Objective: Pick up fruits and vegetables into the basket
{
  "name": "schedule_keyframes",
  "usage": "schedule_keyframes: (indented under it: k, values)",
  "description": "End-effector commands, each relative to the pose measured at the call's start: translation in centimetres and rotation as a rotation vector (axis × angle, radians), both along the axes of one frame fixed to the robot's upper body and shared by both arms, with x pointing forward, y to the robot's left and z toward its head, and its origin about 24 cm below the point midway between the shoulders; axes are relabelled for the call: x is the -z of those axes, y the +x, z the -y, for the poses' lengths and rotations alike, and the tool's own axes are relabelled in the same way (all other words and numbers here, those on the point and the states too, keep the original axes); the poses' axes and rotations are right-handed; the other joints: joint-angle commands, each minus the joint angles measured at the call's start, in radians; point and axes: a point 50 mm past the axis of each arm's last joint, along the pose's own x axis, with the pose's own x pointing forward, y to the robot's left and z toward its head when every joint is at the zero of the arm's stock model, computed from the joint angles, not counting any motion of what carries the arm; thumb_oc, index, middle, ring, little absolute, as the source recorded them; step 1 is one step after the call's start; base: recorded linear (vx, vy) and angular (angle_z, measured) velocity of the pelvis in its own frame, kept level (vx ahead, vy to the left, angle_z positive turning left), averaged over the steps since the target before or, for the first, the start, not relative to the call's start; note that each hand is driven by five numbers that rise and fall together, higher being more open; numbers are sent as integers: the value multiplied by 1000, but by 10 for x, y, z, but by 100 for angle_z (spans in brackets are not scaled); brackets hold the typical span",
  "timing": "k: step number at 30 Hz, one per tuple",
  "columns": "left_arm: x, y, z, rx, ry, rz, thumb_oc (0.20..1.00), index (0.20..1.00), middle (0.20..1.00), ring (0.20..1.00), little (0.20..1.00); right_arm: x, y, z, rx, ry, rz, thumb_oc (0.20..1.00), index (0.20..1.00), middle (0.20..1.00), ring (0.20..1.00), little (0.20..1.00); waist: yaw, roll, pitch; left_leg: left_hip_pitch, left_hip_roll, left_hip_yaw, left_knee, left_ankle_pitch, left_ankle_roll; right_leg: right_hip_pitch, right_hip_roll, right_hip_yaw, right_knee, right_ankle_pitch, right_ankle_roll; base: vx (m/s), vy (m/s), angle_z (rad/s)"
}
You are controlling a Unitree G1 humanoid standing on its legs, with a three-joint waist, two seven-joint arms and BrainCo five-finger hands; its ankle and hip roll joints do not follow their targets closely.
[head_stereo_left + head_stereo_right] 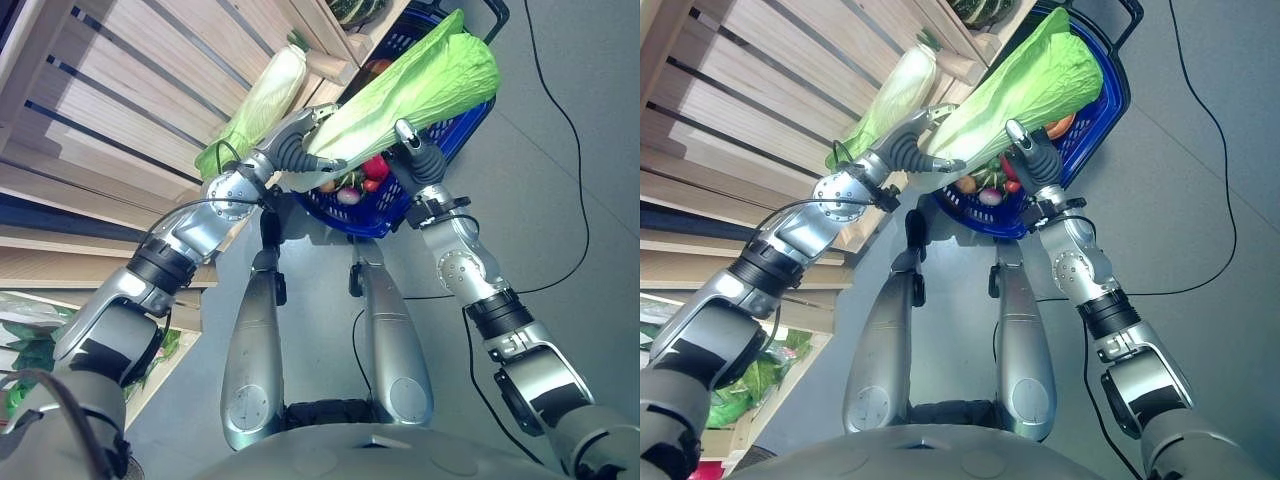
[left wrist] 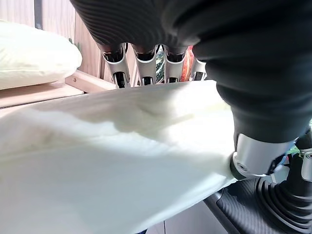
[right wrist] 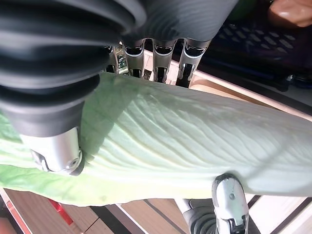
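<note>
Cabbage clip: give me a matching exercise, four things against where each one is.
1. held cabbage
2. second cabbage
3. basket
4. left hand

a. lying on the wooden shelf
b. on the floor, produce inside
c. gripping the pale stem end
d. carried by both hands above the basket

Pairs: 1-d, 2-a, 3-b, 4-c

Head eyes look down; wrist cameras sit close against one cabbage.
</note>
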Motion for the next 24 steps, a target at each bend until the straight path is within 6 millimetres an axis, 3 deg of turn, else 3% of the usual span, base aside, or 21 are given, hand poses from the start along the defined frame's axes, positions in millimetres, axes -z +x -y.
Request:
schedule_keyframes:
  k: [1, 13, 14, 24]
  values:
    - [15, -5, 0, 15, 67, -65, 200, 200, 200, 200, 200, -65, -20, -12, -126, 91, 343, 200, 200, 200, 200, 200, -15, 40, -5, 17, -29, 20, -79, 34, 11, 56, 18, -67, 84, -97, 57, 0, 0, 0]
    - [16, -3, -4, -35, 49, -48, 200, 200, 200, 200, 200, -63, -20, -12, -125, 91, 343, 200, 200, 200, 200, 200, -14, 41, -5, 17, -30, 19, -82, 35, 11, 55, 19, -67, 81, -97, 58, 0, 0, 0]
    - [16, -3, -5, -49, 37, -46, 1000, 1000, 1000, 1000, 1000, -63, -20, -12, -126, 93, 342, 200, 200, 200, 200, 200, -14, 41, -5, 18, -29, 20, -82, 35, 10, 56, 18, -67, 81, -97, 58, 0, 0, 0]
    - [15, 1, -26, -263, -209, 73, 1000, 1000, 1000, 1000, 1000, -63, -20, -15, -117, 110, 342, 200, 200, 200, 200, 200, -3, 36, -5, 22, -34, 10, -84, 37, 12, 61, 21, -71, 82, -99, 56, 0, 0, 0]
